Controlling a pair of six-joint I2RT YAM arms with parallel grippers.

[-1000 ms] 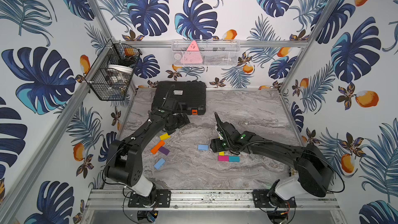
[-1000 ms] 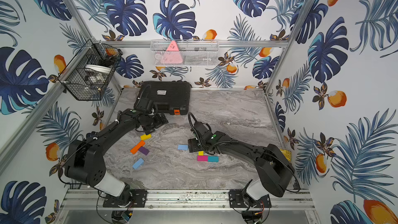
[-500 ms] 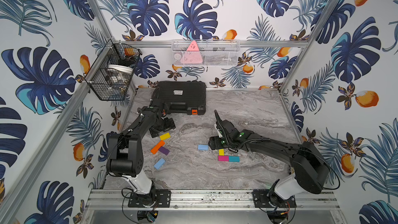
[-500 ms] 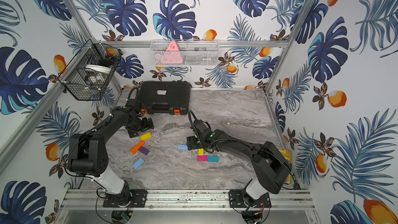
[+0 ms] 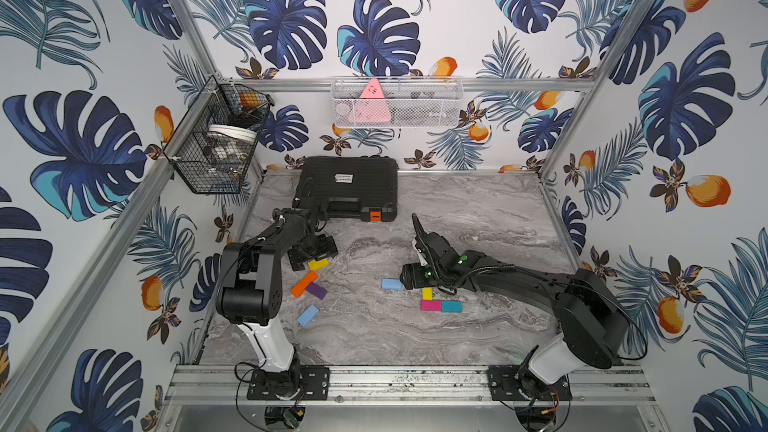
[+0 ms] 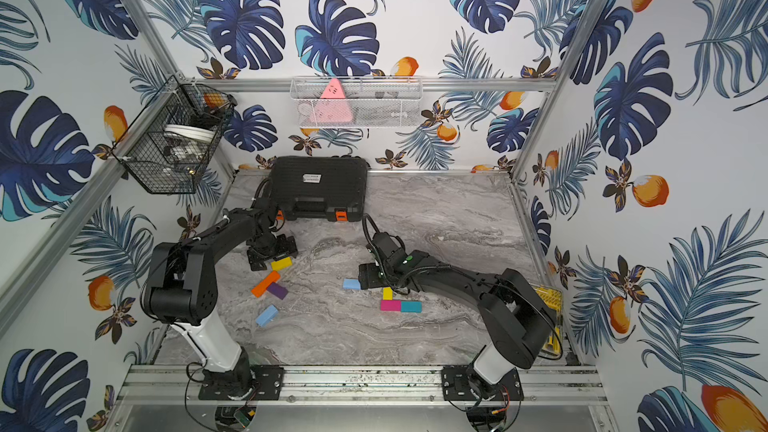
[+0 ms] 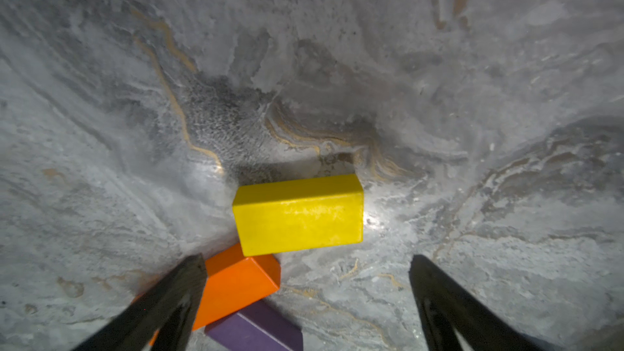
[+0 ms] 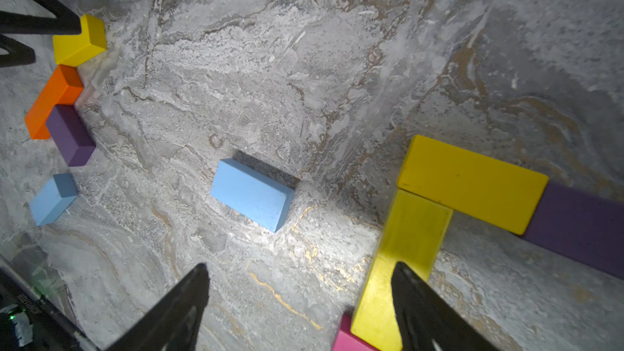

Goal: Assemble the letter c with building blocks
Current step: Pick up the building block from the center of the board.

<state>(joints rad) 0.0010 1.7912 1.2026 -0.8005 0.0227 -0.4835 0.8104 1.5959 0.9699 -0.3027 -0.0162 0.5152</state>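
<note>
While left gripper [image 7: 307, 260] and right gripper [image 8: 300, 266] are hanging wide open, I'm gripping nothing.
My left is hovering by yellow block [image 7: 299, 214] touching orange block [image 7: 236, 281]; my right is sitting beside light blue block [image 8: 251, 194], near magenta block [image 5: 430, 305].

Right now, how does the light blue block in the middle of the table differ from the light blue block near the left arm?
The middle light blue block lies close to the started letter's yellow block; the left light blue block lies far from it, near the loose purple block. The middle one sits about square with the front edge of the table; the left one is turned diagonally. Both lie flat and touch no other block.
</note>
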